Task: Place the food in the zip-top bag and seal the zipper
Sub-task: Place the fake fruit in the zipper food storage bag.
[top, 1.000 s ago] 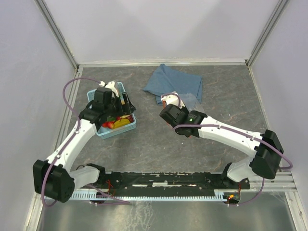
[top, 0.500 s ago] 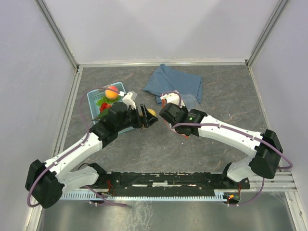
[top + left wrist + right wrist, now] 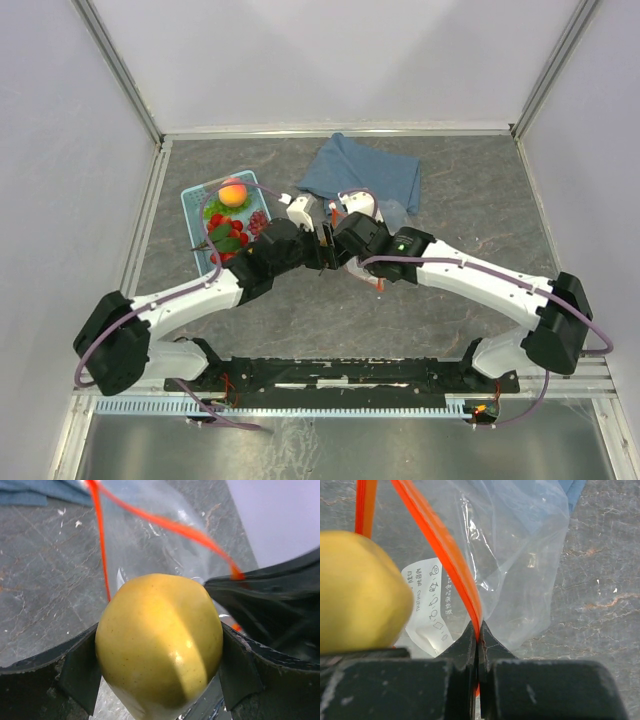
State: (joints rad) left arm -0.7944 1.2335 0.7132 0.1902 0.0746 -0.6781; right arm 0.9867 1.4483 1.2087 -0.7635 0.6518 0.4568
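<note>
While your right gripper [image 3: 479,639] pinches the red-orange zipper strip [image 3: 436,546], ease the yellow toy peach [image 3: 159,630] your left gripper [image 3: 159,672] clamps into the clear plastic bag [image 3: 520,555].

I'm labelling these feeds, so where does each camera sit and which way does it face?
Top external: above and behind the bases, looking down on the table; both arms show, meeting beside the basket.
Left wrist: on the left arm, looking past the left claw, which holds a fruit, into the bag; both fingers show.
Right wrist: on the right arm, looking along the right claw, shut on the zipper; its fingers show.
Shared: both wrist views show the fruit, zipper and bag.
</note>
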